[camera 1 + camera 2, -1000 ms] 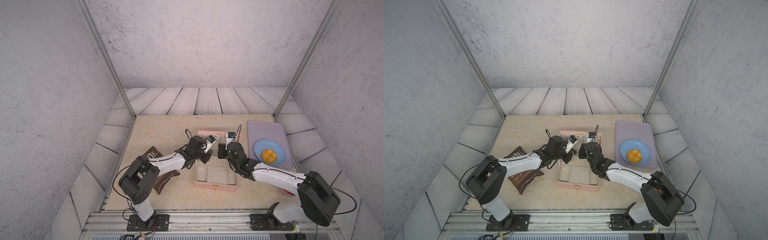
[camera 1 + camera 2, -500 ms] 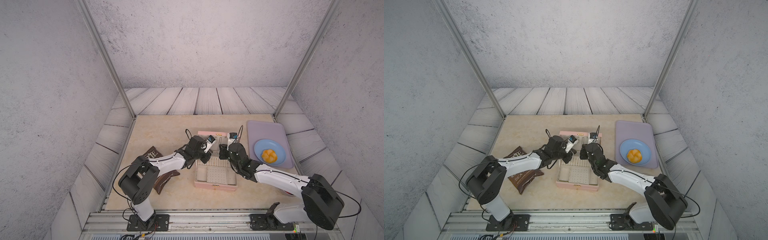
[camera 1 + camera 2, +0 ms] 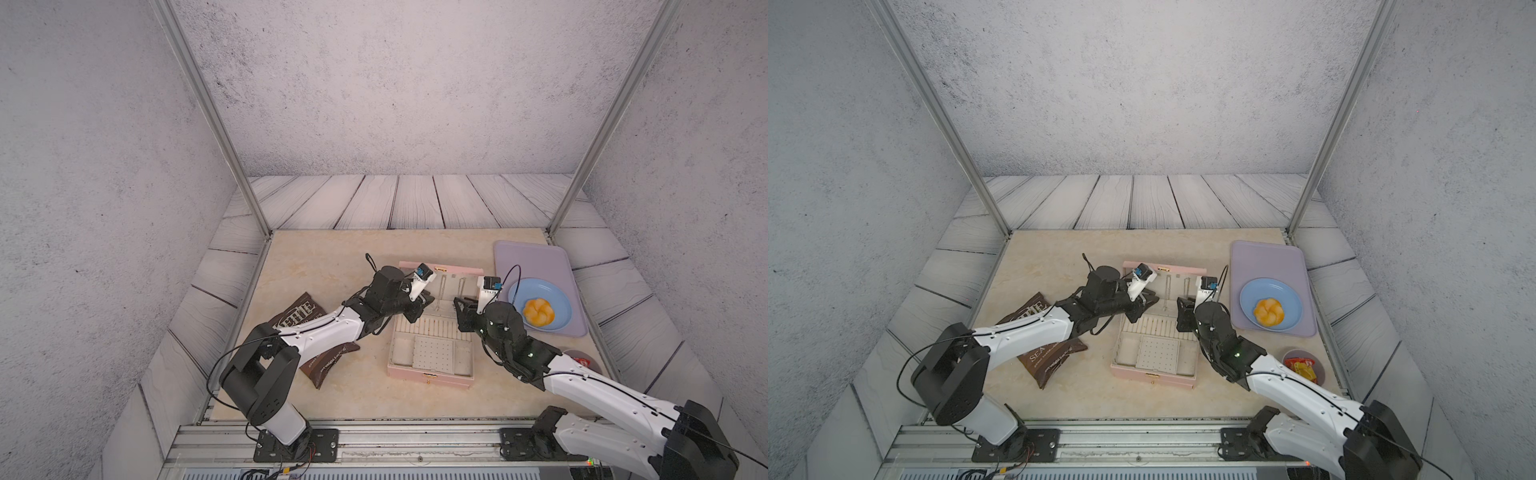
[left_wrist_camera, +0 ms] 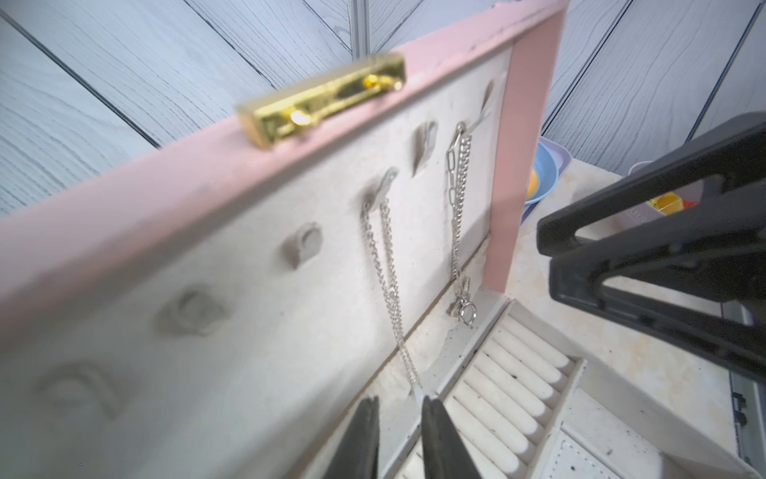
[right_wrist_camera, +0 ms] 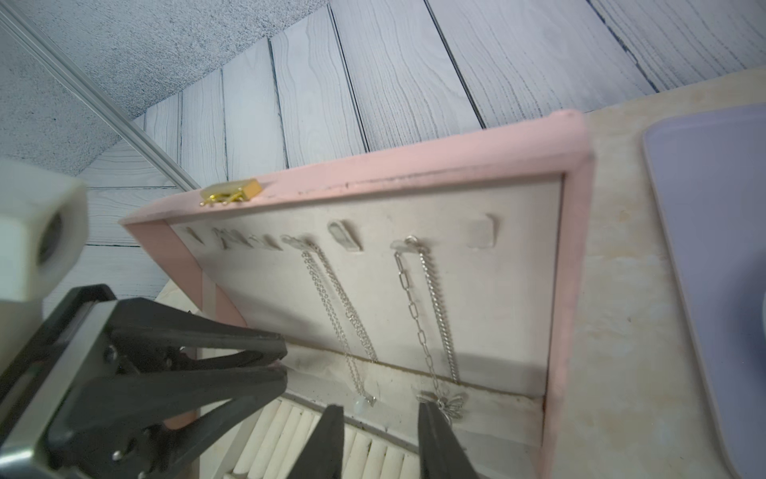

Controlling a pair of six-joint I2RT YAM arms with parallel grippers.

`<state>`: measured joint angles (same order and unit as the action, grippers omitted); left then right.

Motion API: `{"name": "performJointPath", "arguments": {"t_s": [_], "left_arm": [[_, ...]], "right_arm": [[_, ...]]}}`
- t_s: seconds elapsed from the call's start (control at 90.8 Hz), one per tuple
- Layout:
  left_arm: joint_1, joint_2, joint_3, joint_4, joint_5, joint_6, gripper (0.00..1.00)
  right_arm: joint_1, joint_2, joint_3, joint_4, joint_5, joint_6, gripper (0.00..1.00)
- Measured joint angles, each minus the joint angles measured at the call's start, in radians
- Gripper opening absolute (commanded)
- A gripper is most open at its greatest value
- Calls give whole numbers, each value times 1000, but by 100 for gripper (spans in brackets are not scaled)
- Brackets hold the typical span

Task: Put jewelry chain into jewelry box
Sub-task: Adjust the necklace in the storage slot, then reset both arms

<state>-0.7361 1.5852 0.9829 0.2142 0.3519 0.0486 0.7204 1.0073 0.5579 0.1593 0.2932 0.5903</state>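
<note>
The jewelry box [image 3: 430,376] sits open mid-surface, lid upright. The jewelry chain [image 4: 391,292] hangs from a lid hook (a heavier chain [image 4: 456,232] hangs beside it). The left pincer [image 4: 400,404] is released, jaws narrowly apart at the chain's lower end. The right pincer [image 5: 380,408] is likewise released.

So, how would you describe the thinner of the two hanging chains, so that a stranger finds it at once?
Find the pink jewelry box in the middle of the table, its lid standing open. Two silvery chains hang from hooks on the lid's cream lining. The jewelry chain is the finer one, with a tiny charm; the other chain has long open links and a butterfly pendant.
</note>
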Motion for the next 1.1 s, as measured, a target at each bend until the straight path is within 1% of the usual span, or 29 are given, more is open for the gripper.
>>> {"name": "performJointPath", "arguments": {"t_s": [0.066,0.11,0.253,0.33,0.44,0.484,0.661,0.727,0.815,0.925,1.002,1.101], "left_arm": [[0,-4,0,-3,4,0,26],[0,-9,0,-8,4,0,27],[0,-68,-23,-18,4,-9,35],[0,-128,-47,-23,2,-24,37],[0,-210,-95,-23,-6,-59,39],[1,-239,-118,-23,-8,-78,40],[6,-328,-211,-37,-23,-166,46],[13,-349,-239,-45,-31,-203,47],[27,-368,-270,-53,-43,-251,49],[56,-401,-322,-56,-53,-317,49],[92,-441,-372,-60,-54,-347,51],[166,-517,-441,-85,-70,-366,56]], "right_arm": [[0,-22,-3,-11,-4,-2,39],[0,-37,-5,-18,-7,-8,43],[0,-93,-6,-58,-12,-55,63],[0,-130,-7,-86,-14,-87,69],[-2,-161,-6,-120,-43,-126,70],[-2,-158,-2,-136,-61,-132,68],[-3,-69,8,-143,-122,-86,58],[-3,-23,8,-132,-135,-64,57],[-3,16,8,-122,-133,-41,58],[-8,15,8,-118,-121,-32,62],[-17,-17,5,-125,-108,-33,65],[-49,-94,-10,-148,-93,-45,69]]}}
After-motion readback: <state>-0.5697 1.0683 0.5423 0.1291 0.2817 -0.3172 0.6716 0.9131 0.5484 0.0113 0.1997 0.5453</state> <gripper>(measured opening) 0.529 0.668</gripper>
